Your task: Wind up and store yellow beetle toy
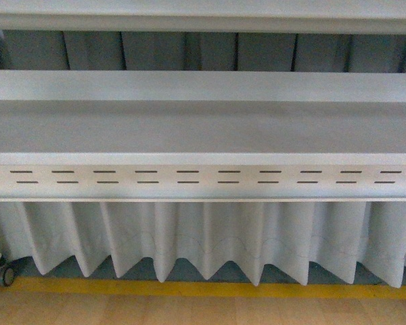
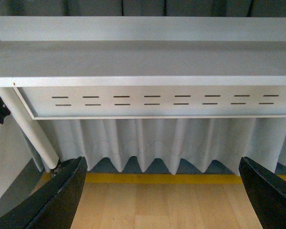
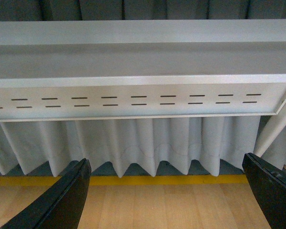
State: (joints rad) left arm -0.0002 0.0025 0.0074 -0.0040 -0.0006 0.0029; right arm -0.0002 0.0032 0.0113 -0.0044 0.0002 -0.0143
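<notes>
The yellow beetle toy is out of view in all three views. My left gripper is open, its two black fingers spread wide over bare wooden floor with nothing between them. My right gripper is open too, black fingers far apart above the same floor, holding nothing. Neither arm shows in the front view.
A grey metal shelf with a slotted front panel spans the front view, with another shelf board above. A pleated white curtain hangs below it. A yellow floor stripe borders wooden flooring. A white leg slants down; a caster sits at left.
</notes>
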